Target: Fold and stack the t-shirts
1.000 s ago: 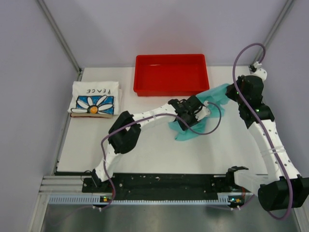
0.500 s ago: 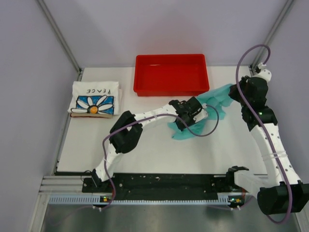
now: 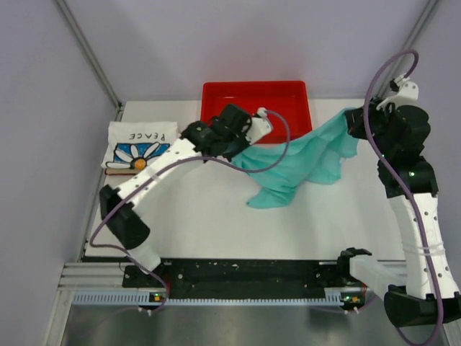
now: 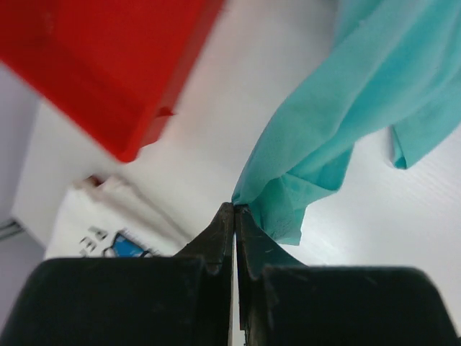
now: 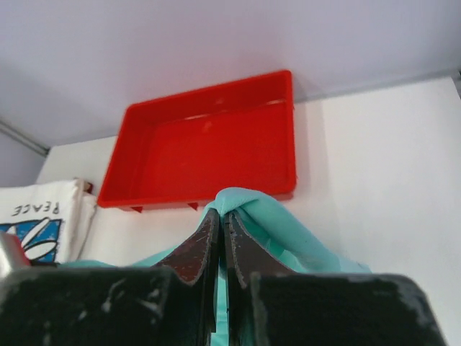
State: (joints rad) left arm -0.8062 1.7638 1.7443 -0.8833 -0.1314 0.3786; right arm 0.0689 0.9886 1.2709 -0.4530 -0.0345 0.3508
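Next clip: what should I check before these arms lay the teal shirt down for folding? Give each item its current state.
1. Left gripper shut on teal shirt: ok.
2. Right gripper shut on the shirt: ok.
3. Shirt spread flat between them: not ok; it sags in folds, its lower end bunched at the table.
4. Shirt clear of tray: cannot tell; it passes close to the near right corner.
5. Daisy shirt folded, apart at the left: ok.

Blurred red tray, partly out of view
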